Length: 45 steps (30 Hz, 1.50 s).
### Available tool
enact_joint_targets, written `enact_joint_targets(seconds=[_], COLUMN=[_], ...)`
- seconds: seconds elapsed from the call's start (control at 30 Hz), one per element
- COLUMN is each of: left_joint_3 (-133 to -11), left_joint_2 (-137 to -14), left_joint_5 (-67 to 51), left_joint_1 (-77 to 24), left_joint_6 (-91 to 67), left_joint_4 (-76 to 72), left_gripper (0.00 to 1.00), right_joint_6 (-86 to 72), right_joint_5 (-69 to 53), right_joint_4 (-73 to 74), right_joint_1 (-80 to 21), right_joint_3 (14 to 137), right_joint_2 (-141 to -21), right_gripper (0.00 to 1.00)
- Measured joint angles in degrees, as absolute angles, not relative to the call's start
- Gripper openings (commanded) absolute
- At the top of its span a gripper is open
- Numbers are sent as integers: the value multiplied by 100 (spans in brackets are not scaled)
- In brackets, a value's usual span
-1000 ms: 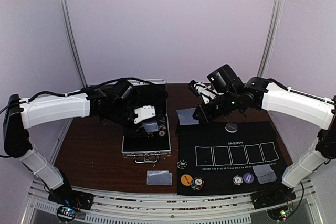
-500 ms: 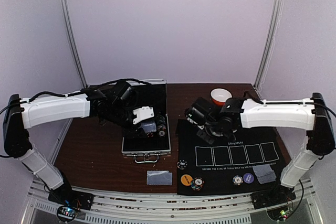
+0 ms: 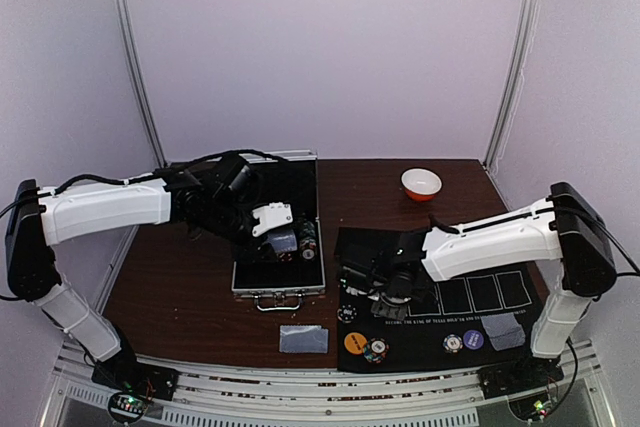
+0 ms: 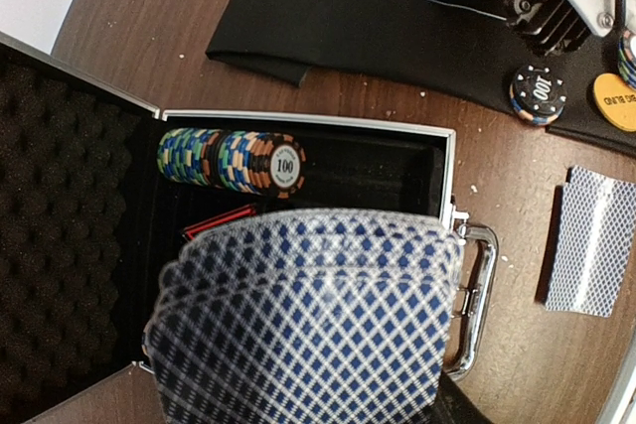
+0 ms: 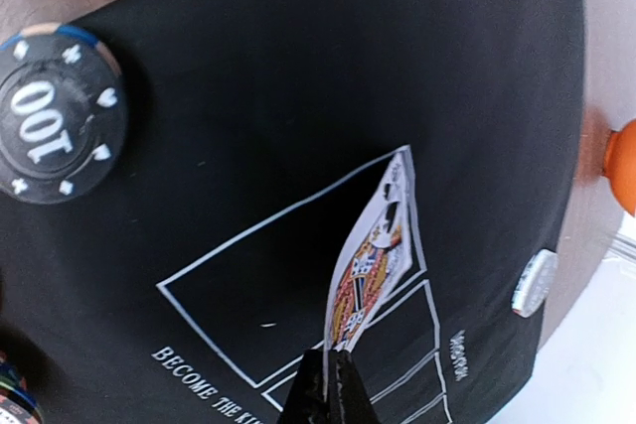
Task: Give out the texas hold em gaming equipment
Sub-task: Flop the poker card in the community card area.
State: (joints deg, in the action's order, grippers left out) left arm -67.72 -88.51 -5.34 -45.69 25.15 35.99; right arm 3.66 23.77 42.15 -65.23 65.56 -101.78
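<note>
Right gripper (image 5: 333, 372) pinches a face-up court playing card (image 5: 373, 255) by one thin edge, and there's the worry: released at this tilt, it could flip or land askew. The card slants up from the tips, over a white-outlined box on the black felt mat (image 5: 298, 76)

Matt cloth mat (image 5: 298, 67) — metal case (image 3: 278, 283)
</note>
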Motion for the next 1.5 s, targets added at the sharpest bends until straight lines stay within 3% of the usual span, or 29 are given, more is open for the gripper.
enact_joint_targets(seconds=[1.1, 1.5], left_joint_3=[-6696, -6696], left_joint_2=[-8801, -8803], left_joint_5=[-539, -541], left_joint_1=[-4530, -4499], left_joint_6=[2515, 2515], left_joint_4=[3586, 3575], left_gripper=[50, 50], right_joint_6=[762, 897], right_joint_5=[2016, 2021], right_joint_4=[4132, 4097], right_joint_1=[-6458, -6458], right_joint_3=[6510, 6512], right_joint_2=[-10648, -10641], right_gripper=[0, 27])
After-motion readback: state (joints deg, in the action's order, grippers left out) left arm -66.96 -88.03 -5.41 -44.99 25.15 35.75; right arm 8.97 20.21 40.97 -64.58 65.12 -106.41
